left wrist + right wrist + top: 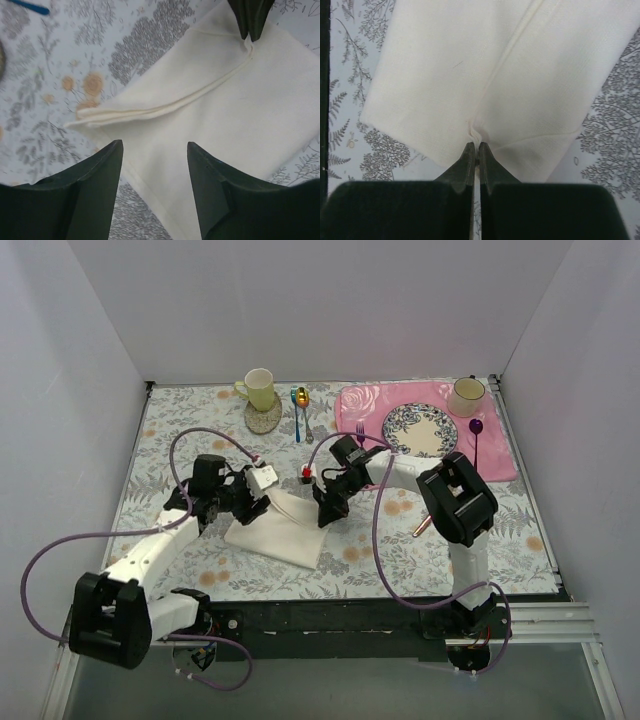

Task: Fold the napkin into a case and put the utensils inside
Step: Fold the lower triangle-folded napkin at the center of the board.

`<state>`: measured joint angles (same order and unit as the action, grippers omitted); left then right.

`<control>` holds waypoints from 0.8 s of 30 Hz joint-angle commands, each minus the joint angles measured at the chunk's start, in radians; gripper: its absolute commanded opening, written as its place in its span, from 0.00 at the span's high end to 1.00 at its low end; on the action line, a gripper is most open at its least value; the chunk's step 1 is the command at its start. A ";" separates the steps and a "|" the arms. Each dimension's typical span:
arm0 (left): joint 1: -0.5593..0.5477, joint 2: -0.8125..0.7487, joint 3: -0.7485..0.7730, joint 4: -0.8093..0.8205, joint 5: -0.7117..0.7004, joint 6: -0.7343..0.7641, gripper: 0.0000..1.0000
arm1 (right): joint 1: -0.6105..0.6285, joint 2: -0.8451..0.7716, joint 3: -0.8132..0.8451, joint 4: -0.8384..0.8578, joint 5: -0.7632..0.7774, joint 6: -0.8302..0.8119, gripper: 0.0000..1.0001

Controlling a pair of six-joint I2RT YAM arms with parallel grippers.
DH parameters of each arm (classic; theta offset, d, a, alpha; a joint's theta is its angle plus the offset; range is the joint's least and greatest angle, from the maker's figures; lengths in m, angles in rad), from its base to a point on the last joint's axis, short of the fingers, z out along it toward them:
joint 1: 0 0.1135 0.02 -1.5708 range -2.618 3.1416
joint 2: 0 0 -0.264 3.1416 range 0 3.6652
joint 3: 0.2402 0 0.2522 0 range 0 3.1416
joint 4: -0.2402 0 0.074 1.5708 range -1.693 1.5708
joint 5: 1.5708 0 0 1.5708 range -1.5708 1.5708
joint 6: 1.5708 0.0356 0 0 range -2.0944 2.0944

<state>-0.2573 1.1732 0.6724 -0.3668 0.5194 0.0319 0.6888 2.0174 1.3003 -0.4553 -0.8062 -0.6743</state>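
L gripper (155,167): jaws are held clearly apart, nothing gripped btwn them. Its dark fingers (95,195) are seen hanging over the napkin (210,115), not clamped on it.

R gripper (476,150): jaws are pressed shut, w/ a small pucker of the napkin's edge pinched at the tips. The cloth is drawn into fine creases there. In the left wrist view the R fingertips (245,17) are seen at the top, nipping the end of a folded seam.

Napkin: plain cream-white cloth, no pattern, fine weave. It is folded to a flat oblong and laid slantwise on the floral tablecloth (180,410), front-centre of the table, btwn the two grippers. One flap is folded over; its doubled edge is seen as a long ridge running from the L corner to the R gripper's pinch. Edges are fairly straight, and the surface is mostly smooth.

Farther out, only an end of the copper-coloured knife (422,527) is shown, beside the R arm (455,500), well apart from the napkin. The spoon w/ gold bowl (302,396) is laid at the back, just beside a blue-handled spoon (294,398), near a pale yellow-green mug (259,388) set on a round coaster (263,422).

To the R, a pink rose-printed placemat (360,400) is set w/ a blue-patterned plate (420,412), a purple fork (361,432) and a purple spoon (477,435). A cream cup (466,395) is placed at its back corner.
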 commanded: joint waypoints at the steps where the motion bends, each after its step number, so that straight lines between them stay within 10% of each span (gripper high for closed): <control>1: 0.009 -0.087 -0.066 0.150 0.076 0.212 0.45 | -0.025 0.035 0.037 -0.049 0.122 -0.137 0.99; 11: 0.007 0.183 0.127 -0.004 0.110 0.621 0.41 | -0.025 0.043 0.054 -0.103 0.124 -0.205 0.99; 24: 0.009 0.408 0.305 -0.185 0.044 0.790 0.44 | -0.025 0.052 0.073 -0.121 0.105 -0.200 0.99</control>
<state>-0.2543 1.5467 0.9260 -0.4526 0.5808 0.7410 0.6689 2.0354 1.3609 -0.5381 -0.7628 -0.8433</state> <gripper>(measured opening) 0.579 0.040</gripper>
